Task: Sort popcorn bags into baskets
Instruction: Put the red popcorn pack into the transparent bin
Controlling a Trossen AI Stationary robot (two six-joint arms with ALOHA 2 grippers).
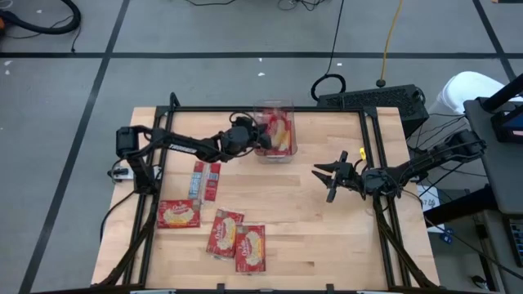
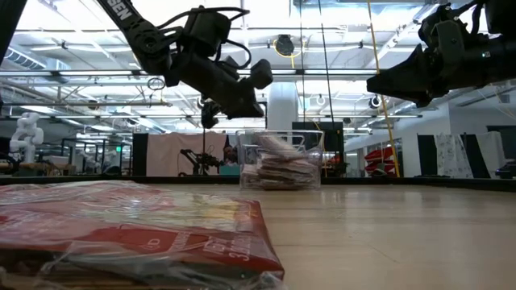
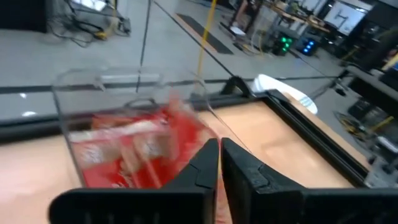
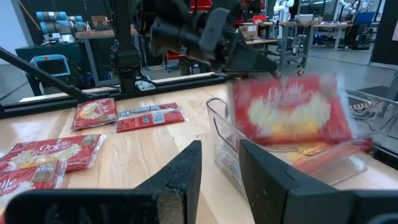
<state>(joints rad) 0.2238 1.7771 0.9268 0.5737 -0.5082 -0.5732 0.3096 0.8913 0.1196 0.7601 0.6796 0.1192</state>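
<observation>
The clear basket (image 1: 276,131) stands at the table's far middle with red popcorn bags inside. My left gripper (image 3: 219,158) hangs over the basket's left rim, fingers shut to a thin slit. Just below it a red-and-cream bag (image 4: 289,115) stands tilted in the basket (image 4: 214,109), blurred. Several more bags lie flat on the near left of the table (image 1: 179,214) (image 1: 225,233) (image 1: 251,247), and one face-down one lies farther back (image 1: 204,180). My right gripper (image 1: 325,181) waits open at the right, above the table. My left gripper points nearly level over the basket from the table's left. Its shut fingertips (image 4: 268,62) stand just above the tilted bag's top edge (image 4: 280,81). Blur hides the gap, so I cannot tell whether they touch the bag.
A black metal frame (image 1: 372,139) runs along the table's edges. Bare wood lies between the basket and my right gripper and across the near right. A bag (image 2: 137,234) lies close before the low camera. Cables and a power strip (image 1: 372,98) lie beyond the far edge.
</observation>
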